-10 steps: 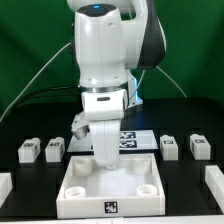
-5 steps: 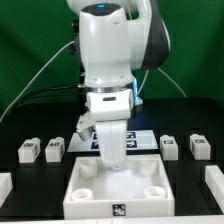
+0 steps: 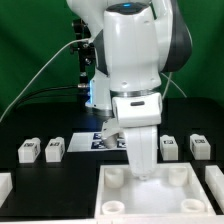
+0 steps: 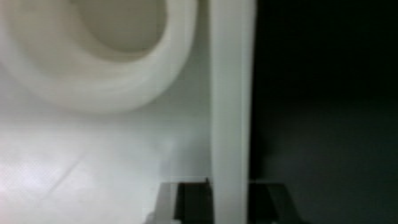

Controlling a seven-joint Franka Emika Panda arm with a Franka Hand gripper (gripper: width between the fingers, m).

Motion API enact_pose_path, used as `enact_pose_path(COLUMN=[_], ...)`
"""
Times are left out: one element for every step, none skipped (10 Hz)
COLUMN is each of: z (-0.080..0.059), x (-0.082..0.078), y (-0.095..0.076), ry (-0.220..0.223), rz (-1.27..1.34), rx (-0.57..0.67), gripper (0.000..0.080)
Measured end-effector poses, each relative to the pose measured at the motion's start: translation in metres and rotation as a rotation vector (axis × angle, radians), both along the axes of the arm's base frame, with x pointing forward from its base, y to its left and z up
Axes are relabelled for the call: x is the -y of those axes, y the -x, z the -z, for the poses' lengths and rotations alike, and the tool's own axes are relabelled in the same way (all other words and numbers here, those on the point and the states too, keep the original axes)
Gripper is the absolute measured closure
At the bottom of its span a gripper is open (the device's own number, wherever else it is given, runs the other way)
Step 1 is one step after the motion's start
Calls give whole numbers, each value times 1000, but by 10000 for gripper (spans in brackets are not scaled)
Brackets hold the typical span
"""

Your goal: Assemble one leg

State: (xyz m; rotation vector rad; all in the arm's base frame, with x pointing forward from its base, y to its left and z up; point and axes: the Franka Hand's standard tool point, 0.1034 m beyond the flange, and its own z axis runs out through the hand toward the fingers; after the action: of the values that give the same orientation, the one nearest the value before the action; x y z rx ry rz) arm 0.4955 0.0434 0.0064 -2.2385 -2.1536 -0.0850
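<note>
Four small white legs with black-and-white tags lie on the black table: two at the exterior view's left (image 3: 28,150) (image 3: 54,149) and two at its right (image 3: 169,147) (image 3: 200,147). My gripper (image 3: 148,176) is none of them near; it points down and is shut on the back wall of the large white square part (image 3: 108,192). In the wrist view the dark fingertips (image 4: 183,206) stand on either side of that thin white wall (image 4: 228,100), the gripper (image 4: 226,204) closed on it. A round corner socket (image 4: 107,40) shows beside the wall.
The marker board (image 3: 108,140) lies behind the square part, partly hidden by the arm. White blocks sit at the table's lower left (image 3: 4,186) and right edge (image 3: 214,178). Cables hang behind against the green backdrop.
The arm has moved to the exterior view's right, dragging the large white square part with it; the part now reaches the lower right of the picture. The legs have not moved.
</note>
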Motion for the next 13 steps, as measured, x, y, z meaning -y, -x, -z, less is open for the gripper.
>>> enact_pose_path(z=[-1, -1, 0, 1, 1, 1, 1, 1, 1, 1, 2, 2, 2], x=[-6, -17, -22, -23, -22, -22, -22, -21, -21, -21, -21, -21, -20], y=[-1, -1, -1, -1, -2, -1, -1, -1, -1, -1, -1, -1, -1], ry=[1, 1, 4, 6, 5, 5, 5, 5, 5, 5, 5, 5, 5], rz=[-3, 0, -5, -4, -4, -7, -5, -4, -4, -3, -3, -3, -2], rx=[-13, -19, -20, -20, -21, -21, -21, -22, -22, -22, -22, -22, -22], gripper=[748, 748, 748, 748, 748, 748, 669, 669, 533, 349, 225, 225, 165])
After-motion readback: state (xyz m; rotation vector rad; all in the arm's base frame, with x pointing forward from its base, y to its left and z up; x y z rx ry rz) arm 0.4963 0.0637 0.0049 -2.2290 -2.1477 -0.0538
